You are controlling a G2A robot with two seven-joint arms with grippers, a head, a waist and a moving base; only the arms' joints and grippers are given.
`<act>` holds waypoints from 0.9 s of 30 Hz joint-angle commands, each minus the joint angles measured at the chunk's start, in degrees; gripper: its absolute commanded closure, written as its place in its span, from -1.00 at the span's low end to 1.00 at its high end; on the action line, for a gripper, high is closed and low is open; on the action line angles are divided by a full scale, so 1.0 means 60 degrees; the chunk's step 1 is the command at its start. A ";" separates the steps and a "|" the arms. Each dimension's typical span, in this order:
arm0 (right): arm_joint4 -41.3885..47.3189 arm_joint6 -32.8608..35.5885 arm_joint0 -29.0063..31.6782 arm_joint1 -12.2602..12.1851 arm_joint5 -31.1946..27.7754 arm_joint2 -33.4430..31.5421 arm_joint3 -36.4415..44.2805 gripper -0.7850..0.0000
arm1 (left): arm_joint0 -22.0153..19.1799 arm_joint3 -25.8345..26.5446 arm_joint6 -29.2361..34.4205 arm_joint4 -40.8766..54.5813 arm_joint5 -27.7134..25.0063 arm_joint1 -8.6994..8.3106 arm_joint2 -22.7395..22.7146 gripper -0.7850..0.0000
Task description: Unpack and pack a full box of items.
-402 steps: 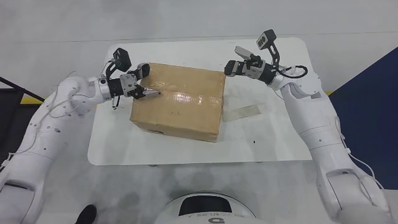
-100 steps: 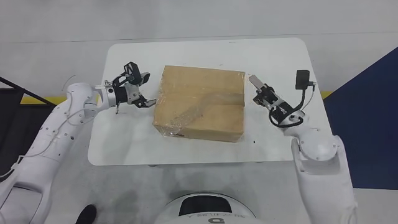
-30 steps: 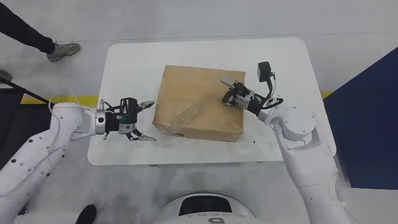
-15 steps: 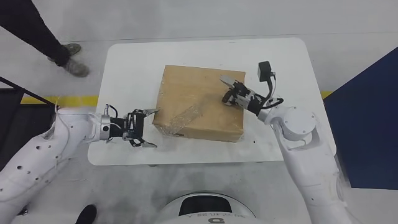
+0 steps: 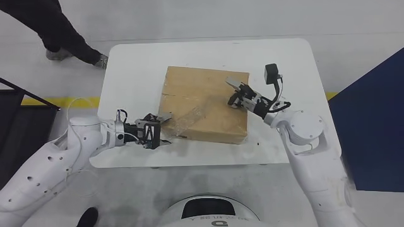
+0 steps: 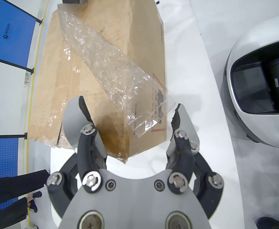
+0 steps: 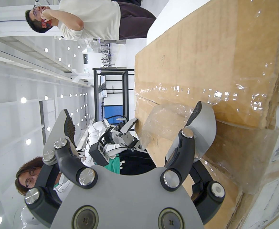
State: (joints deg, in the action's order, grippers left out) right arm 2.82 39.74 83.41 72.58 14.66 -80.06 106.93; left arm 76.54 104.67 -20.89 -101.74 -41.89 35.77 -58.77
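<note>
1. Cardboard box (image 5: 202, 104) sits shut in the middle of the white counter (image 5: 126, 69). A strip of clear tape (image 6: 110, 72) is peeled loose and lies slantwise across its top. The strip's free end hangs over the corner nearest the left arm.
2. At that corner, low over the counter, is the left gripper (image 6: 129, 107). Its fingers (image 6: 75, 115) are apart, and the free end of the tape lies in the gap between them, not pinched.
3. On the box top, toward the right side, is the right gripper (image 5: 235, 94), fingers also apart. One finger rests on the cardboard at the tape's far end. Whether it presses the tape itself I cannot tell.
4. The step in hand looks like stripping the tape so the flaps can open. The left fingers should close well in from the film's edge, since thin, crinkled tape slips easily.
5. The pull should run low and back along the strip's own line, not upward, so the tape peels rather than tears.
6. The right gripper serves best as a hold-down on bare cardboard, clear of the strip; otherwise the box may skid toward the pull.
</note>
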 commanded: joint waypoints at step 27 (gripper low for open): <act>0.0180 -0.0196 0.0182 -0.0199 -0.0118 0.0087 0.0328 -1.00 | 0.1346 0.1118 -0.0682 -0.0074 0.0540 -0.0322 -0.2271 1.00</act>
State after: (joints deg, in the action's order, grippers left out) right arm 3.94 38.62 84.57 71.40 13.89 -79.67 108.91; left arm 84.27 111.20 -25.20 -102.29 -38.66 33.95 -71.47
